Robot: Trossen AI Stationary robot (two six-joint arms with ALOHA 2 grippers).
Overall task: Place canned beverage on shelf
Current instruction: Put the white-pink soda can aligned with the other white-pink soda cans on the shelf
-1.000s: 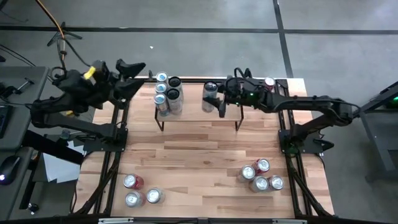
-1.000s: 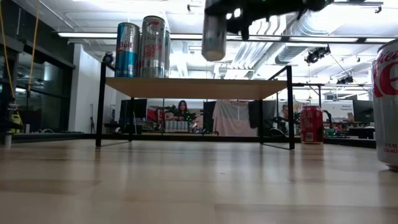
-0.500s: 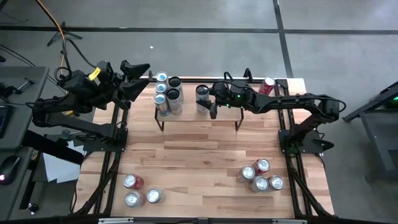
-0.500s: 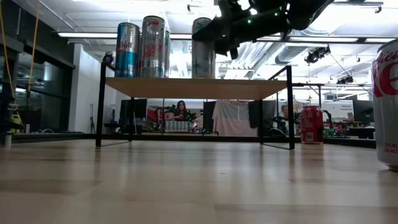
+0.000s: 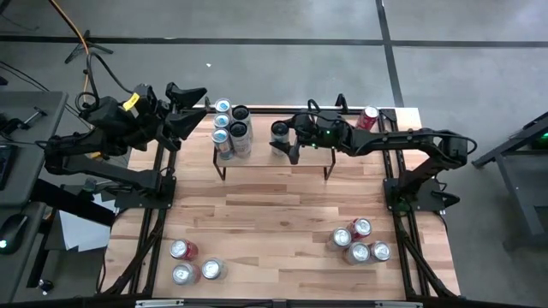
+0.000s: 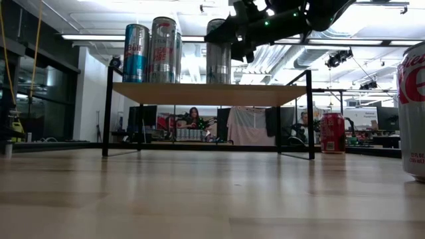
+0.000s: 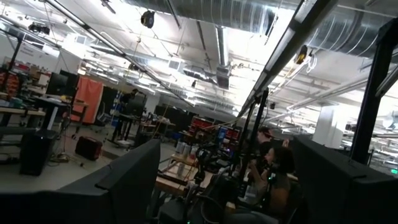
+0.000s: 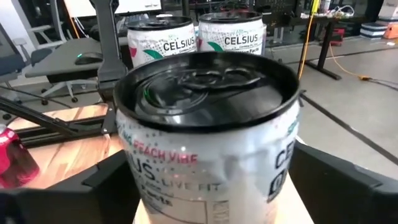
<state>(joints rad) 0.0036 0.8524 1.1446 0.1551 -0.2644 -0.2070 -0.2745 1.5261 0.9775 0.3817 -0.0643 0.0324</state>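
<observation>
A tall silver beverage can (image 5: 279, 130) is seen upright on the low wood-topped, black-legged shelf (image 5: 310, 161), between the right gripper (image 5: 285, 142) fingers; contact cannot be told. The left gripper (image 5: 190, 104), parted and empty, is raised beside the shelf.

Robotics lab: exposed ceiling ducts (image 7: 249, 18), workbenches (image 7: 25, 115)

The shelf (image 5: 274, 154) stood on the wooden table (image 5: 274, 222). It carried six upright cans (image 5: 229, 130). Loose cans (image 5: 360, 241) sat on the tabletop.
</observation>
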